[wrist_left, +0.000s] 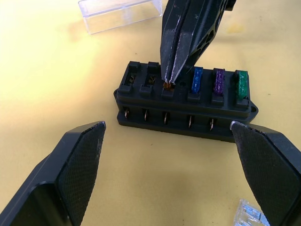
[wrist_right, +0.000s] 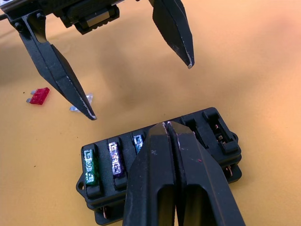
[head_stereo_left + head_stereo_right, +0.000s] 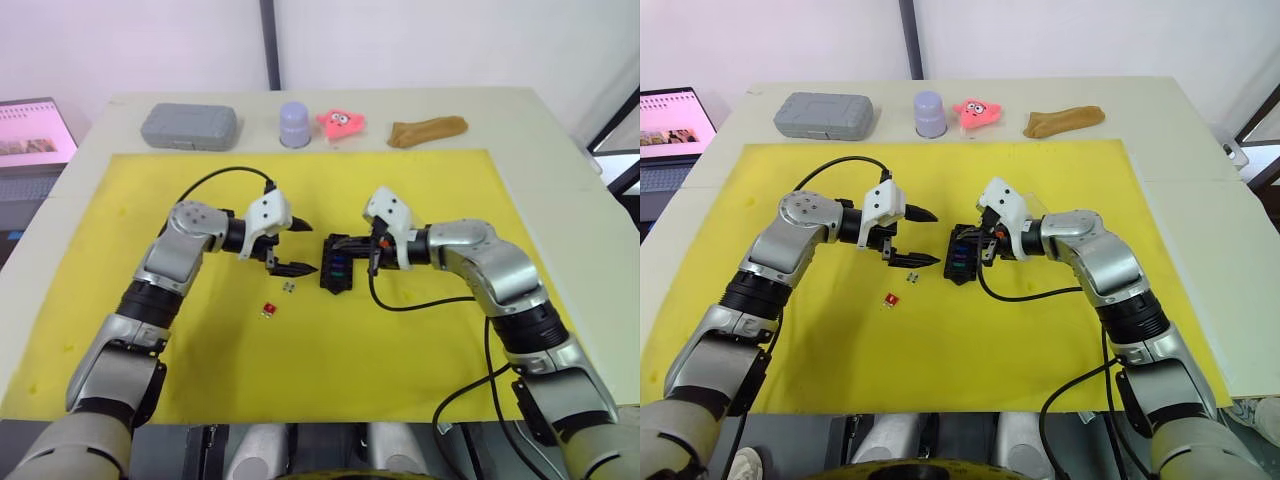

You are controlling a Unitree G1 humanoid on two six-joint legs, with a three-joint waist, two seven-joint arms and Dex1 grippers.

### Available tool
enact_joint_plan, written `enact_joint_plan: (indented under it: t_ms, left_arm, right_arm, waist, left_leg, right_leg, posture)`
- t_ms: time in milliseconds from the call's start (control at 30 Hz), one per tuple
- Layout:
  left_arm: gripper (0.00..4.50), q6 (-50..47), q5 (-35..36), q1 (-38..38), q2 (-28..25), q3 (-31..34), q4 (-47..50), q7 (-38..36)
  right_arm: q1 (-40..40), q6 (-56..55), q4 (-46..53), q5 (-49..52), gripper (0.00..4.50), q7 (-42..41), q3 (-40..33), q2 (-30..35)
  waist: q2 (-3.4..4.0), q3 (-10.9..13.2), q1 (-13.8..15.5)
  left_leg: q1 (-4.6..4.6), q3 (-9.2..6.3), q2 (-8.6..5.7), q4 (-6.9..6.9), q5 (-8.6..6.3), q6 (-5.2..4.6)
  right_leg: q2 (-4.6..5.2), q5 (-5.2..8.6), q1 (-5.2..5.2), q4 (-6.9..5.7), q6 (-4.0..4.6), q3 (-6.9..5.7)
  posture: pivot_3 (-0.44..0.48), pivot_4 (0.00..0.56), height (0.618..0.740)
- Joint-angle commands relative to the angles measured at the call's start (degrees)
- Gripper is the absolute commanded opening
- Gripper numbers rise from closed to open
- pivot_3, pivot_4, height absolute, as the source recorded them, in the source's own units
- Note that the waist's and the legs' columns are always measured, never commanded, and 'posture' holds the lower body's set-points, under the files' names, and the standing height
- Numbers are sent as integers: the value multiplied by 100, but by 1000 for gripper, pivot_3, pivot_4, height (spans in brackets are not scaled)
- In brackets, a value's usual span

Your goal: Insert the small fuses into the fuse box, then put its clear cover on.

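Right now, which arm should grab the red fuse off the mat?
Left. Its gripper is open, close to the red fuse. The right gripper is shut on an amber fuse, pressing it into the fuse box.

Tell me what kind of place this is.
Probably a lab or test bench: a table with a yellow mat, a laptop at its side, and a fuse box set between two grippers.

Six fuses [image 1: 218, 80], one fuse box [image 1: 183, 101], one cover [image 1: 120, 13]
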State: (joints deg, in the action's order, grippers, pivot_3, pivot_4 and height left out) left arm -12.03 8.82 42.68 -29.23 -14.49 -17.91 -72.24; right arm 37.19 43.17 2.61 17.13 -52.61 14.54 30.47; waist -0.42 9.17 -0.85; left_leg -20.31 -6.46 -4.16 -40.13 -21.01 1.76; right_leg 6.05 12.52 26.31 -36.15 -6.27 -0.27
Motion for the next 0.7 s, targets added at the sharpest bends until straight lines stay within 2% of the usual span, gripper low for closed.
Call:
enact_joint_plan:
  t_ms: [33,133,300,500,600,700]
  left_arm:
    - [4500,-29,126,58,-63,192,213,-3]
    - [4500,-153,254,87,-115,291,301,-48]
    - [4500,-502,577,46,-303,530,645,-192]
    - [4500,-989,872,-401,-1014,878,1223,-352]
    - [4500,-1128,937,-639,-1419,1103,1377,-348]
    - [4500,-1305,1101,-989,-1849,1362,1588,-426]
  right_arm:
    - [34,312,59,221,31,-6,-211,-29]
    - [311,427,375,510,31,37,-570,-46]
    - [484,737,1061,830,31,-60,-922,374]
    - [-204,318,1821,564,31,-509,-907,1670]
    - [-735,61,1986,588,825,-734,-1175,2219]
    - [-1338,-148,2226,742,2418,-1055,-1589,2711]
  waist:
    - [0,0,-2]
    - [0,1,-12]
    - [3,3,-16]
    - [2,3,4]
    - [0,5,7]
    - [1,6,11]
  left_leg:
    - [0,0,0,0,0,0]
    - [-8,0,0,-1,0,0]
    - [-16,0,2,1,0,0]
    - [-15,0,1,3,0,0]
    - [-15,4,2,4,-1,-1]
    - [-14,7,4,3,-1,-1]
  right_leg:
    - [0,0,1,0,0,0]
    - [0,0,9,0,0,0]
    - [0,0,20,-3,0,0]
    - [1,0,16,2,0,0]
    - [0,0,16,2,0,1]
    - [-1,0,15,1,0,1]
  posture:
    - [0,150,740]
    - [0,150,740]
    - [0,150,740]
    - [0,150,740]
    - [0,150,740]
    - [0,150,740]
